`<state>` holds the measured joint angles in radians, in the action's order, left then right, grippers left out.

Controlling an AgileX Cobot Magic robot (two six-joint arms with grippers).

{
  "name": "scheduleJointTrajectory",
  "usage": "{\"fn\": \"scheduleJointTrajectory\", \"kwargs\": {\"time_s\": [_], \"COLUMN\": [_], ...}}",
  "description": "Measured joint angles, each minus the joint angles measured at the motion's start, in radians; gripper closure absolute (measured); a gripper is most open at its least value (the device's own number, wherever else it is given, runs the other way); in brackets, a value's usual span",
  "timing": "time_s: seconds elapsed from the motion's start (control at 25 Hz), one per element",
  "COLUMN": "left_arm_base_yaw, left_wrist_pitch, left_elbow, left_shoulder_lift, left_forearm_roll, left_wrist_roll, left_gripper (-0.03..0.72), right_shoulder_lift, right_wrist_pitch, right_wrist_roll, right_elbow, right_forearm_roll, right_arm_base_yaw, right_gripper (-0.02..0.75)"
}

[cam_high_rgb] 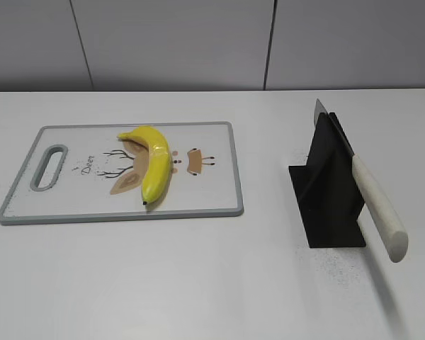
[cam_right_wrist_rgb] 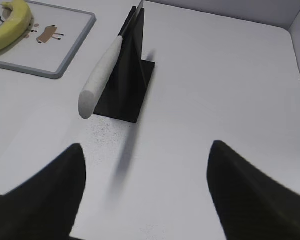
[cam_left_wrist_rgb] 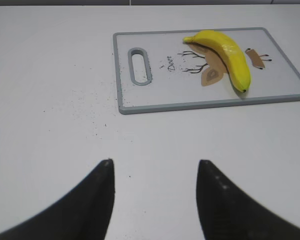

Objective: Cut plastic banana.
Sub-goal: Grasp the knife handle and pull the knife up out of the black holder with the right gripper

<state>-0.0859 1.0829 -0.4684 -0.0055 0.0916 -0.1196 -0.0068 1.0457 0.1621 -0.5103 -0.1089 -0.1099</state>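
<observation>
The plastic banana point(cam_high_rgb: 153, 161) is lying on the cutting board point(cam_high_rgb: 71, 205), toward the board's right half, curving from its stem at the far side down to its dark tip near the board's near edge, and it is covering part of a brown deer drawing printed on the white surface (the word "Deer" is showing beside the antlers). The board, grey-rimmed with a slot handle point(cam_high_rgb: 48, 167) at its left end, is sitting flat on the white table point(cam_high_rgb: 198, 283). Well apart to the right, a knife point(cam_high_rgb: 372, 202) is resting in a black stand point(cam_high_rgb: 326, 191), its blade tucked into the stand's slot and its pale handle sticking out and down toward the camera, hanging clear of the table. The left gripper point(cam_left_wrist_rgb: 155, 200) is hovering over bare table in front of the board's handle end, its two dark fingers spread wide apart and gripping nothing. The right gripper point(cam_right_wrist_rgb: 145, 195) is hanging near the stand, on the handle side of the knife, its fingers likewise parted widely with only table between them; the knife handle is sitting apart from both fingers, untouched
</observation>
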Motion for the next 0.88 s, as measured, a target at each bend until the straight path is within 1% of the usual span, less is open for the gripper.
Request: {"fn": "scheduleJointTrajectory", "kwargs": {"time_s": [0.88], "left_arm_base_yaw": [0.000], "left_wrist_pitch": [0.000], "left_elbow": [0.000], "left_shoulder_lift": [0.000], "left_forearm_roll": [0.000], "left_wrist_roll": [0.000], "left_gripper": [0.174], "right_shoulder_lift": [0.000], "right_wrist_pitch": [0.000], "right_wrist_roll": [0.000], "right_elbow": [0.000], "right_forearm_roll": [0.000], "right_arm_base_yaw": [0.000], "right_gripper": [0.165]}}
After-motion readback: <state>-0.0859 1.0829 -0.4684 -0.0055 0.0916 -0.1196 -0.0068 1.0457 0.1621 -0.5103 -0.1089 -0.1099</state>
